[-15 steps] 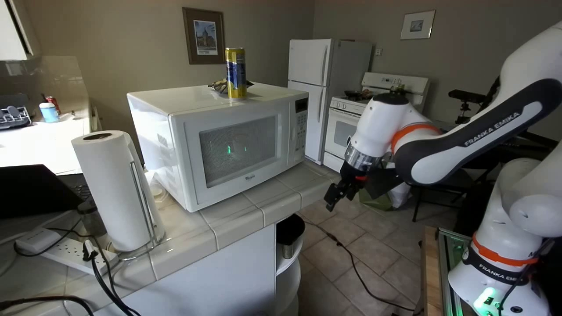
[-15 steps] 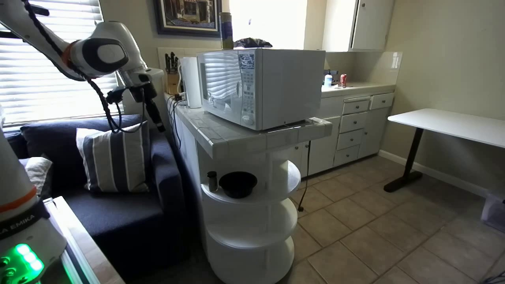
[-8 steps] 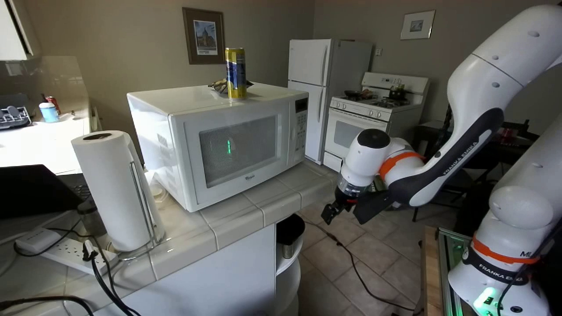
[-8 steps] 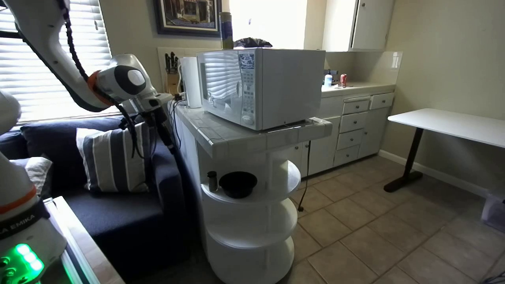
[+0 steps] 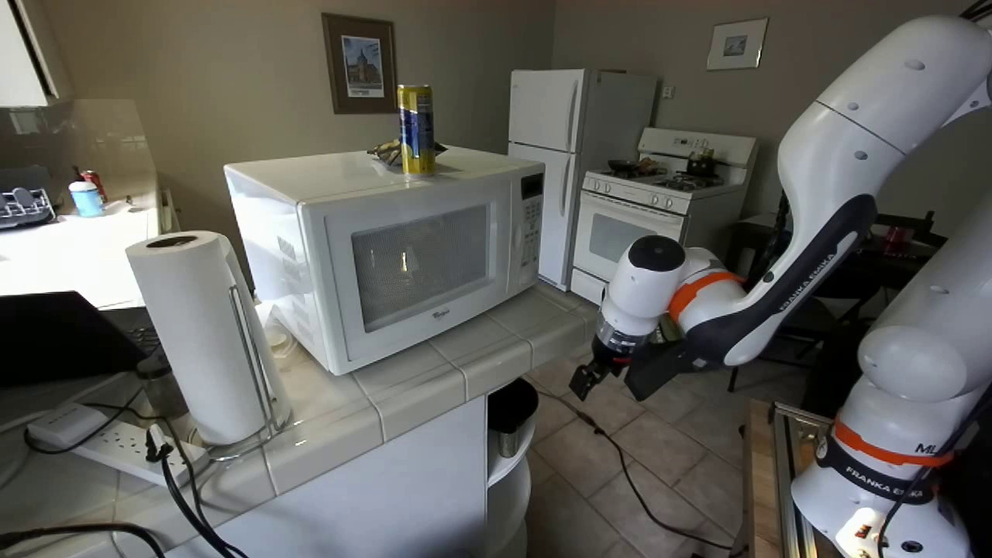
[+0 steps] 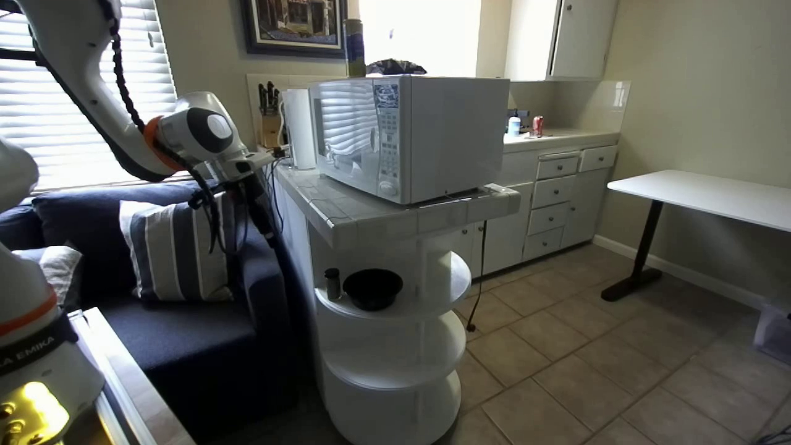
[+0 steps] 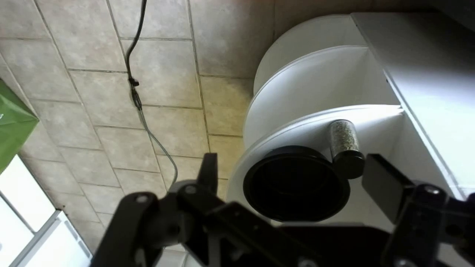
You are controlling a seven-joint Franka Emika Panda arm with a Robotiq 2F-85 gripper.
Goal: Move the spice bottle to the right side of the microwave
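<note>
- Wrist view: the gripper (image 7: 292, 167) is spread wide, its two fingers (image 7: 386, 187) flanking the black bowl (image 7: 293, 193) as seen from here; it has hold of nothing.
- Wrist view: the spice bottle (image 7: 343, 139) stands upright just beside the black bowl, its dark cap toward the camera, flecked greenish-brown contents showing through the clear wall. The cap shows close to one fingertip, though this view alone cannot tell how near it really is.
- Wrist view: a black cord (image 7: 136, 98) runs over the floor tiles (image 7: 170, 74) past the black bowl, and a green bag (image 7: 15, 124) shows farther from the bowl than the cord.
- In an exterior view, the microwave (image 5: 422, 263) sits higher than the black bowl, on the tiled counter (image 5: 442, 356); a yellow-and-blue can (image 5: 417, 132) stands on its top, higher still. The gripper slants downward near the bowl, apart from it and from the bottle.
- In an exterior view, the spice bottle shares the top curved shelf (image 6: 426, 309) with the black bowl, on the side of the bowl nearer the sofa (image 6: 179, 334). The gripper hangs higher than the bowl, off toward that same side, touching neither; its dark fingertips run together here, so their spread cannot be read from this angle.
</note>
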